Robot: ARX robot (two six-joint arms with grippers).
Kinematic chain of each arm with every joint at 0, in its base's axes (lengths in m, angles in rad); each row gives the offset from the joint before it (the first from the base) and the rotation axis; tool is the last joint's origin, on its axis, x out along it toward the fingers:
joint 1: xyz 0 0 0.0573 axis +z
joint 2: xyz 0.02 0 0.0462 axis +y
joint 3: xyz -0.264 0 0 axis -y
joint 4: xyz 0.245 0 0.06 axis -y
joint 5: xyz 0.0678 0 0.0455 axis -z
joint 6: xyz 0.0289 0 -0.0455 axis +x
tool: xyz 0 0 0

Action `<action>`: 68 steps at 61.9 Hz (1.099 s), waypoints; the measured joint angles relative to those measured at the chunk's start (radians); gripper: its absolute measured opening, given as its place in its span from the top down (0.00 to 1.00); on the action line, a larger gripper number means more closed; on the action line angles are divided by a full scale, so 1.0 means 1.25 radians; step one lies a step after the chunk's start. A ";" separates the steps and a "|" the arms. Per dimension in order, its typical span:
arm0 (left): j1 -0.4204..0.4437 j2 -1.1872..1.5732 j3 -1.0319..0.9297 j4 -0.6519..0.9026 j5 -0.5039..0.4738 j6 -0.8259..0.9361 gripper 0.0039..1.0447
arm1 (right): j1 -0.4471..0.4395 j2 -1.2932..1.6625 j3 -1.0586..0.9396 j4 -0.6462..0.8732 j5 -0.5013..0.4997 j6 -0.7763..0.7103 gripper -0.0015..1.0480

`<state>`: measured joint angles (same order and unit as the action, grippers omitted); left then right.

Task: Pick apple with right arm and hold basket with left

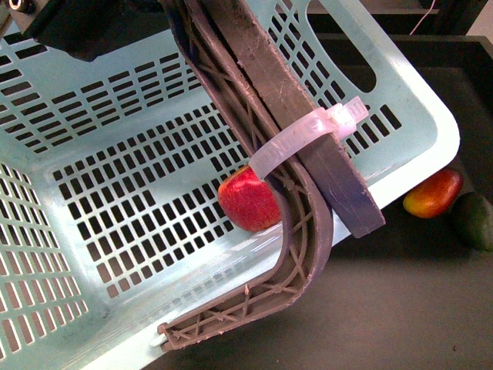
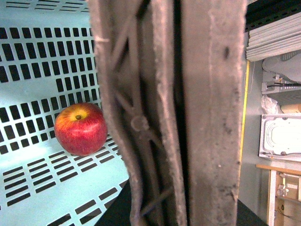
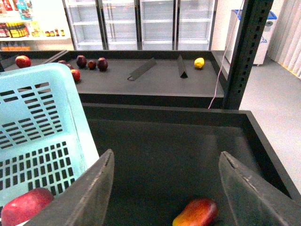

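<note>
The apple (image 1: 248,199) is lying inside the basket (image 1: 431,131), a red-yellow fruit (image 1: 433,193) sitting outside at its three o'clock. The right gripper (image 3: 165,155) is gaping empty; the left gripper (image 1: 85,35) is clenching the basket's handle.

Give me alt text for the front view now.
A red apple lies inside an aqua basket, partly hidden behind its brown handle with a white zip tie. Outside, to the right, a red-yellow fruit and a dark green fruit lie on a dark surface.
</note>
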<state>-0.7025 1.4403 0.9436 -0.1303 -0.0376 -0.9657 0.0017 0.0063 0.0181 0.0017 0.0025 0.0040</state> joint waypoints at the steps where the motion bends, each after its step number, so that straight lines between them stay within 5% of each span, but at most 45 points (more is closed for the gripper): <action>1: 0.000 0.000 0.000 0.000 0.000 0.000 0.85 | 0.000 0.000 0.000 0.000 0.000 0.000 0.07; 25: 0.000 0.000 0.000 0.000 -0.001 0.000 0.85 | 0.000 0.000 0.000 0.000 0.000 0.000 0.08; 35: -0.002 0.000 -0.009 0.050 -0.143 -0.156 0.85 | 0.000 0.000 0.000 0.000 0.000 0.000 0.08; 48: 0.005 -0.006 -0.018 0.049 -0.124 -0.211 0.85 | 0.000 0.000 0.000 0.000 0.000 0.000 0.08; 68: 0.179 -0.033 -0.082 0.051 -0.124 -0.291 0.85 | 0.000 0.000 0.000 0.000 0.000 0.000 0.08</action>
<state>-0.4782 1.3987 0.8413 -0.0666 -0.1928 -1.3293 0.0013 0.0059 0.0181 0.0017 0.0021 0.0036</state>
